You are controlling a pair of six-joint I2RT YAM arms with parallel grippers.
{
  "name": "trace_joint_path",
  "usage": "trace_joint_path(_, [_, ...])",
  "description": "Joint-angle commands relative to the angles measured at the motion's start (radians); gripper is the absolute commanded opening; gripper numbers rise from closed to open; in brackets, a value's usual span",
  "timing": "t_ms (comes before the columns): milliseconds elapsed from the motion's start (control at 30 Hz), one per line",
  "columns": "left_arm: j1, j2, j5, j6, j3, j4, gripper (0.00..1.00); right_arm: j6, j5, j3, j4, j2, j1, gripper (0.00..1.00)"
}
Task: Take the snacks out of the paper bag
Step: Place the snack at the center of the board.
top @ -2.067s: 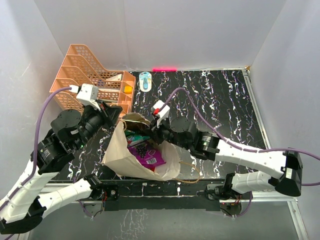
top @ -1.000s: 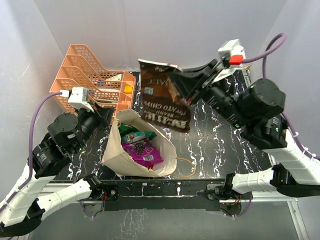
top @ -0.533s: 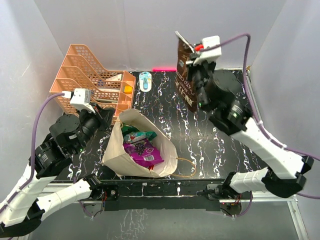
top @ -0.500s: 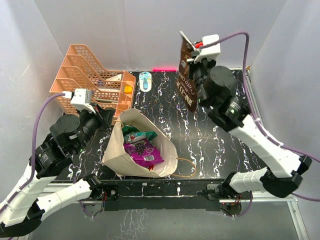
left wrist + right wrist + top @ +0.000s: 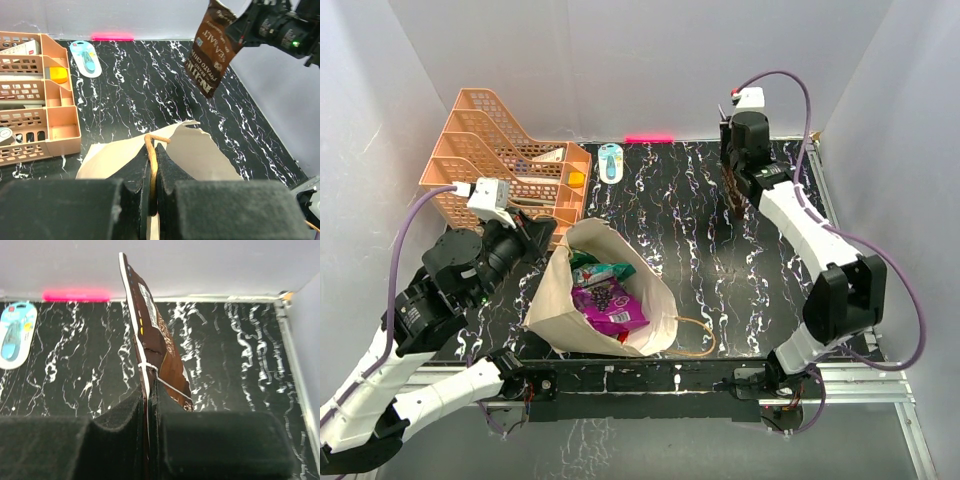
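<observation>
The beige paper bag lies open on the black marbled table, its mouth facing up. Inside show a purple-magenta pouch and green packets. My left gripper is shut on the bag's brown cord handle at its left rim. My right gripper is shut on the edge of the large dark brown chip bag, which hangs upright over the back right of the table. From above only a sliver of that chip bag shows under the right arm.
A peach tiered tray rack stands at the back left. A small blue-and-white object lies near the back wall, next to a pink strip. A second cord handle trails from the bag's near right side.
My right arm has swung the chip bag from high above the table's middle to the back right. The left gripper has kept its hold on the handle.
</observation>
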Motion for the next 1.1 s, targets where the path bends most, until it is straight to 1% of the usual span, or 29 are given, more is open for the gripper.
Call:
trace_joint_path(0, [0.004, -0.016, 0.028, 0.005, -0.025, 0.014, 0.0, 0.081, -0.155, 0.059, 0.102, 0.052, -0.005, 0.08])
trace_joint_path(100, [0.004, -0.023, 0.035, 0.0, -0.031, 0.007, 0.0, 0.125, -0.223, 0.105, 0.119, 0.11, -0.024, 0.08])
trace_joint_path(167, [0.003, -0.024, 0.034, 0.0, -0.03, 0.003, 0.0, 0.173, -0.31, 0.131, 0.127, 0.148, -0.06, 0.08])
trace_joint_path(233, [0.003, -0.024, 0.033, -0.001, -0.025, 0.001, 0.0, 0.235, -0.416, 0.122, 0.157, 0.171, -0.129, 0.08])
trace_joint_path(300, [0.004, -0.022, 0.034, -0.004, -0.02, 0.003, 0.0, 0.292, -0.519, 0.083, 0.19, 0.182, -0.223, 0.08])
trace_joint_path(367, [0.003, -0.021, 0.039, -0.009, -0.019, 0.008, 0.0, 0.282, -0.604, 0.05, 0.218, 0.239, -0.311, 0.08])
trace_joint_path(433, [0.003, -0.016, 0.048, -0.012, -0.019, 0.012, 0.0, 0.238, -0.66, 0.03, 0.22, 0.288, -0.382, 0.08])
trace_joint_path(500, [0.004, -0.005, 0.055, -0.014, -0.013, 0.009, 0.0, 0.21, -0.749, 0.019, 0.206, 0.338, -0.45, 0.08])
trace_joint_path(567, [0.003, 0.006, 0.061, -0.014, -0.002, 0.002, 0.0, 0.203, -0.84, -0.009, 0.204, 0.372, -0.527, 0.07])
trace_joint_path(600, [0.003, 0.009, 0.063, -0.014, 0.002, 0.001, 0.0, 0.198, -0.857, -0.036, 0.219, 0.383, -0.553, 0.08])
trace_joint_path(733, [0.003, 0.02, 0.072, -0.013, 0.005, 0.009, 0.0, 0.153, -0.837, -0.098, 0.242, 0.422, -0.62, 0.08])
trace_joint_path(800, [0.003, 0.027, 0.08, -0.014, 0.005, 0.01, 0.0, 0.142, -0.792, -0.117, 0.248, 0.433, -0.639, 0.08])
trace_joint_path(867, [0.003, 0.033, 0.089, -0.021, 0.0, 0.014, 0.0, 0.14, -0.728, -0.127, 0.252, 0.439, -0.651, 0.1])
trace_joint_path(933, [0.003, 0.036, 0.096, -0.03, -0.004, 0.018, 0.0, 0.136, -0.621, -0.129, 0.217, 0.445, -0.654, 0.15])
trace_joint_path(1000, [0.003, 0.035, 0.104, -0.038, -0.005, 0.023, 0.0, 0.156, -0.464, -0.112, 0.122, 0.454, -0.655, 0.28])
trace_joint_path(1033, [0.004, 0.035, 0.108, -0.041, -0.007, 0.026, 0.0, 0.17, -0.395, -0.112, 0.071, 0.452, -0.654, 0.32])
trace_joint_path(1067, [0.004, 0.036, 0.11, -0.043, -0.008, 0.028, 0.0, 0.18, -0.357, -0.127, 0.048, 0.44, -0.652, 0.35])
